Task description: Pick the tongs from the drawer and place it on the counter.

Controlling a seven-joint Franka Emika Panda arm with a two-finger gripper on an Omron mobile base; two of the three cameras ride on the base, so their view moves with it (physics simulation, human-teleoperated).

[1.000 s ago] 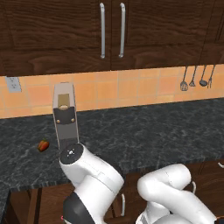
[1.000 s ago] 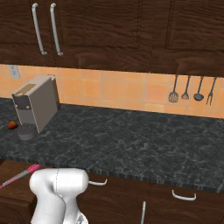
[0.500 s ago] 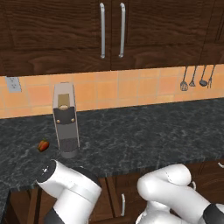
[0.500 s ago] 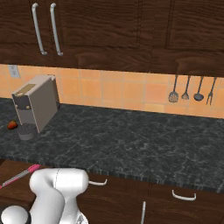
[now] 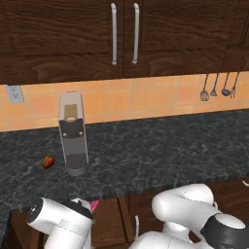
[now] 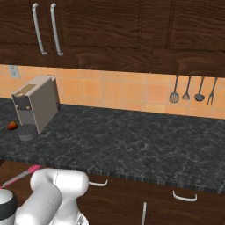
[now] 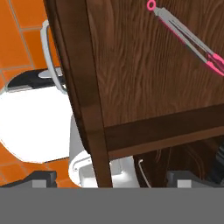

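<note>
The tongs [image 7: 188, 37] lie diagonally toward the drawer's [image 7: 144, 78] far corner, ahead of the open, empty gripper [image 7: 111, 179].

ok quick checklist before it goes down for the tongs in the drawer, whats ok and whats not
1. Drawer open, inside exposed: ok.
2. Tongs in sight, lying flat on the drawer floor, nothing on top of them: ok.
3. Gripper lined up over the tongs: not ok, they lie off toward one corner of the hand view.
4. Fingers spread apart, nothing between them: ok.
5. Free spot on the counter beside the coffee machine: ok.
6. Clearance to the drawer's front wall: cannot tell.
</note>
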